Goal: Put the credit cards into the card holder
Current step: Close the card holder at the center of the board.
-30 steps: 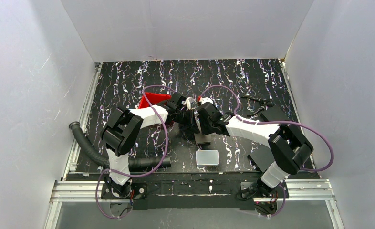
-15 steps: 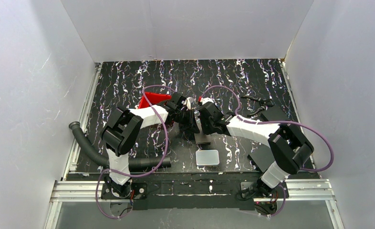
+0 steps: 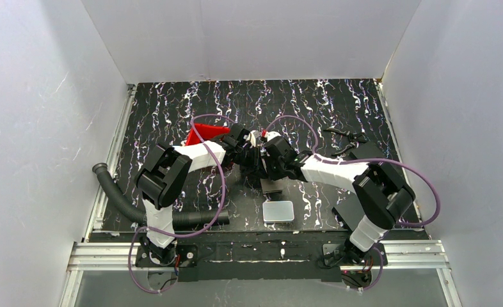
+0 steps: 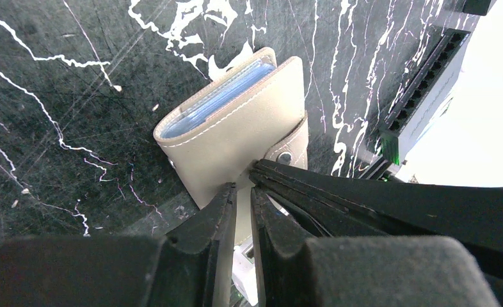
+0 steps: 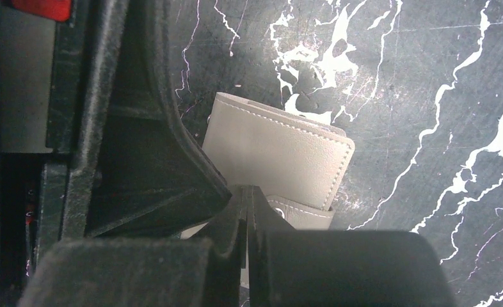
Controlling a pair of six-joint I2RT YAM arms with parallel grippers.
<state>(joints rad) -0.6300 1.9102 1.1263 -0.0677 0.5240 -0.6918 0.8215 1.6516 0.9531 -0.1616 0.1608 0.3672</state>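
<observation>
The grey-beige card holder (image 4: 236, 121) is held just above the black marbled table, with pale blue credit cards (image 4: 218, 102) showing edge-on in its open side. My left gripper (image 4: 242, 188) is shut on the holder's near edge, with beige leather between its fingers. My right gripper (image 5: 246, 192) is shut against the holder (image 5: 281, 153) by its snap strap (image 5: 303, 214). In the top view the two grippers, left (image 3: 254, 161) and right (image 3: 268, 161), meet mid-table and partly hide the holder.
A red tray (image 3: 205, 134) stands behind the left gripper. A thick white slab (image 3: 278, 211) lies near the front, with the card holder (image 3: 271, 186) just behind it and a black sheet at the right. A black hose (image 3: 118, 195) runs along the left.
My right arm has shifted slightly left, bringing its gripper closer against the left one. The left arm has barely moved.
</observation>
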